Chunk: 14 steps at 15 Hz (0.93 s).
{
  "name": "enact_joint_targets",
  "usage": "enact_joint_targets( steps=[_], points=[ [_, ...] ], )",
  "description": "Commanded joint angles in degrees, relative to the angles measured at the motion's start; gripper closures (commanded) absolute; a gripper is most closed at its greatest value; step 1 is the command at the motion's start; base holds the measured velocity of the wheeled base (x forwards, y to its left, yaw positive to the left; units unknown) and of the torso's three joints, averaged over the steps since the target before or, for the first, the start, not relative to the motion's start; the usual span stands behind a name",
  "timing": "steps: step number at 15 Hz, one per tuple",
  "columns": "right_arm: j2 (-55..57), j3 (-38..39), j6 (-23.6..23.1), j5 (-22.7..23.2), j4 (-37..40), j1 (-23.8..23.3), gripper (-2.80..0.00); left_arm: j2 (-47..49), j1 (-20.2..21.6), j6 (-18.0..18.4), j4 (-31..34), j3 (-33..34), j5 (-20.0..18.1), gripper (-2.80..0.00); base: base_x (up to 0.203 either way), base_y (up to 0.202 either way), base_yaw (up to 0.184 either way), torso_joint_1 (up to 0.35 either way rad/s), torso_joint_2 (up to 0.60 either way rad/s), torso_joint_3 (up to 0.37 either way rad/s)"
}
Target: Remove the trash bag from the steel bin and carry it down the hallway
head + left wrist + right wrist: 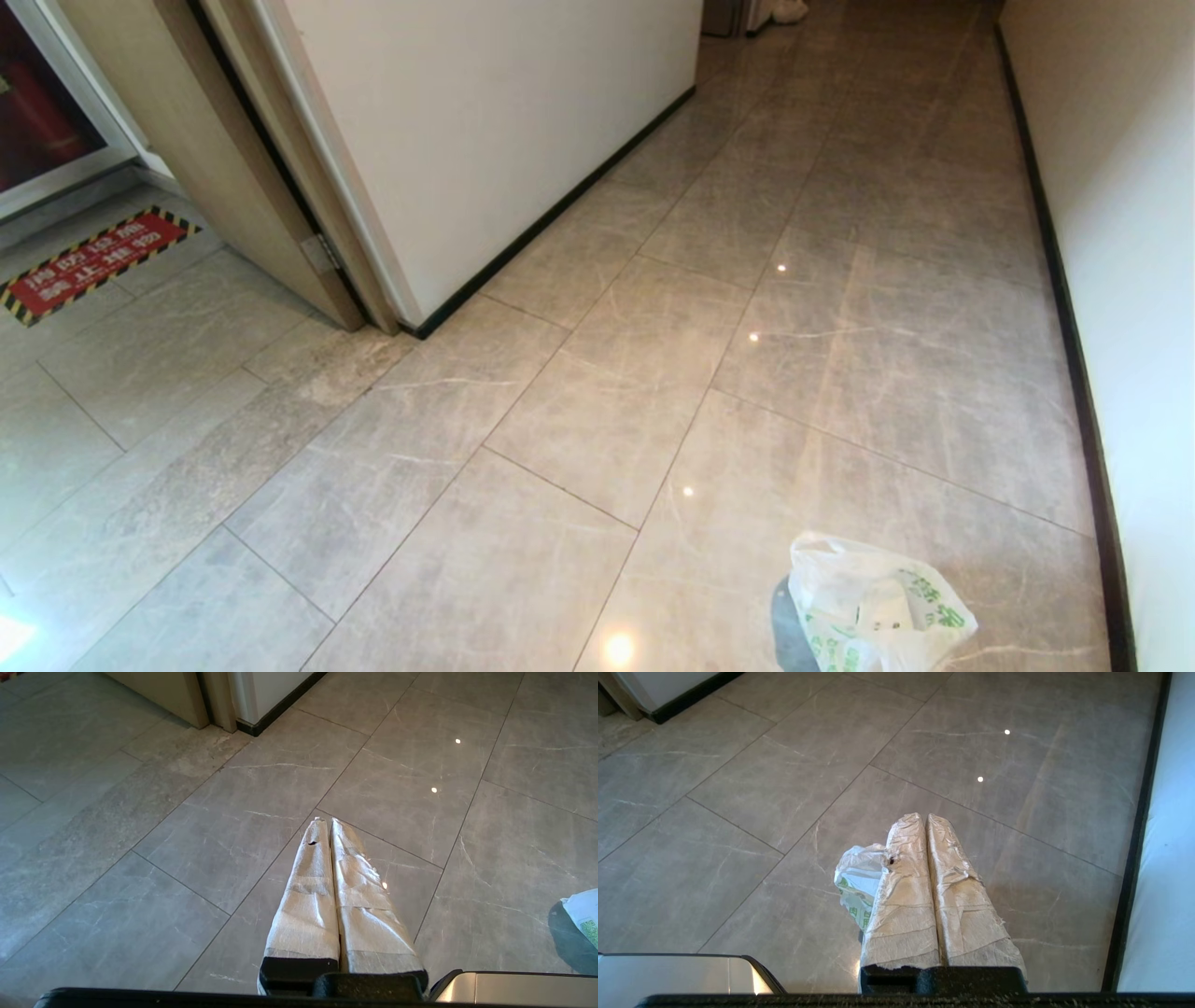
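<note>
The trash bag [873, 607], crinkly white plastic with green print, sits on the glossy marble-look tiles of the hallway [747, 373], near the right wall and close in front of me. In the right wrist view the trash bag [857, 882] shows on the floor beyond my right gripper [923, 815], partly hidden behind one taped finger. That gripper is shut, and nothing shows between its pads. My left gripper [326, 820] hangs shut and empty over bare tiles, with an edge of the trash bag [584, 914] off to its side. Neither arm appears in the head view. The steel bin's edge shows at the bottom of both wrist views.
A white wall with a black baseboard [1083, 392] runs along the right. On the left a wall corner [415, 322] and a wooden door frame [233, 168] jut in. A red warning sticker [89, 261] lies on the floor beyond them. A grey shape [724, 17] stands at the far end.
</note>
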<state>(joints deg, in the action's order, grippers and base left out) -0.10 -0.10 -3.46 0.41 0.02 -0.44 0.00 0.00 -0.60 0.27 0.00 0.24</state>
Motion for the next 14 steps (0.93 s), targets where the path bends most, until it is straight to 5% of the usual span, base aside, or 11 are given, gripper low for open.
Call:
enact_joint_targets(
  steps=[1,14],
  points=[
    [0.10,0.01,-0.05,0.02,0.15,0.00,0.00,0.00,0.00,-0.02,0.00,0.00,0.02,0.00,0.000,0.000,0.000,0.004,0.00,0.209],
    [0.10,0.01,0.03,0.02,0.06,0.00,0.00,0.00,0.00,-0.02,0.00,0.00,0.02,0.00,0.000,0.000,0.000,0.002,0.00,0.202]
  ],
)
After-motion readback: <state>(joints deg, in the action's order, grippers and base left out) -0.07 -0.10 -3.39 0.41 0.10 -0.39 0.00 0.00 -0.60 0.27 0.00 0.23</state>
